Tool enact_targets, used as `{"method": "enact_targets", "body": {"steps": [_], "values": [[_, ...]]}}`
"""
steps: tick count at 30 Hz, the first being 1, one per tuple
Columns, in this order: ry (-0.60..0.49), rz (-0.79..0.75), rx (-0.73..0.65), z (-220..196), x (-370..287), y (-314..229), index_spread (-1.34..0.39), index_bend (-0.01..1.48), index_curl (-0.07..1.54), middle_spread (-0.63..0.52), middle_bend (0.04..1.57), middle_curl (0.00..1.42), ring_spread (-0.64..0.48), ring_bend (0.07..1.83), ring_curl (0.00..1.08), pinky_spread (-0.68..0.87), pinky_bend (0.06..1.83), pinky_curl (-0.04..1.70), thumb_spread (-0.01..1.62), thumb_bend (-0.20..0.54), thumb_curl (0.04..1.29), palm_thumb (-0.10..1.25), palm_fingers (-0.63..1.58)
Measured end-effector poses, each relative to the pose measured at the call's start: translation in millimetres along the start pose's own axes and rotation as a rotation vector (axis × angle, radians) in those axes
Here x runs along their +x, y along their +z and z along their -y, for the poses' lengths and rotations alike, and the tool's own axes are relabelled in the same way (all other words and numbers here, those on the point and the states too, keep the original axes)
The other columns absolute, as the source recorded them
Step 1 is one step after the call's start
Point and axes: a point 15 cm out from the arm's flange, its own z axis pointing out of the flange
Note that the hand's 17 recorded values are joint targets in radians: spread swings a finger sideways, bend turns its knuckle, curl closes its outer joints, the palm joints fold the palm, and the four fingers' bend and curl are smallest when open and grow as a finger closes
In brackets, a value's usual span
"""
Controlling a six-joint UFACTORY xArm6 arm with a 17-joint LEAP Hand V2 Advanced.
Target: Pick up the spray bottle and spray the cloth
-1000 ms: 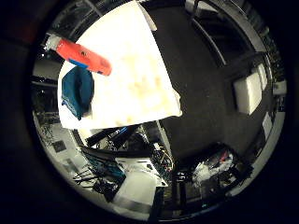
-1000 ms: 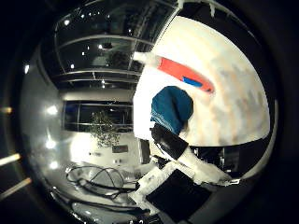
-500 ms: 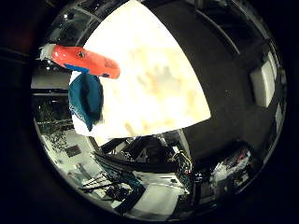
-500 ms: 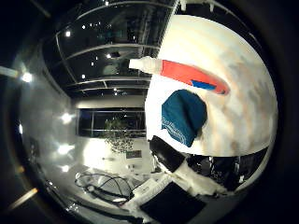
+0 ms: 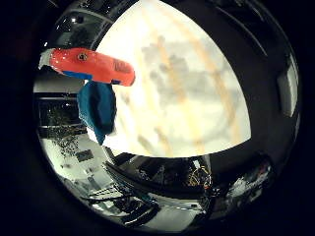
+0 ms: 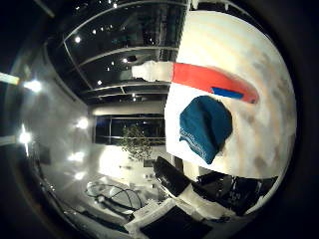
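Spray bottle (image 6: 212,80) stands beside blue cloth (image 6: 205,127) on white table (image 5: 197,88).

A pale, marbled table (image 5: 197,93) fills much of the view. Beyond the table's edge stands what seems a leafy potted plant (image 6: 137,142), before dark windows (image 6: 124,64) with reflected ceiling lights.

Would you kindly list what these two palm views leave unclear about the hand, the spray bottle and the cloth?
- Hand: no part of it shows in either view, so its state is unknown.
- Spray bottle: its trigger is too blurred in both views.
- Cloth: whether it touches the bottle cannot be told; on the table they look adjacent.
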Motion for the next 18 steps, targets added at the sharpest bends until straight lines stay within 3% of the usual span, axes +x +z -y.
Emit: {"method": "enact_targets", "body": {"steps": [18], "values": [[-0.069,0.004,-0.049,13,-21,37,-0.16,0.15,0.25,0.2,0.22,0.34,0.24,0.35,0.26,0.39,0.48,0.3,1.0,-0.027,0.3,0.48,0.02]]}}
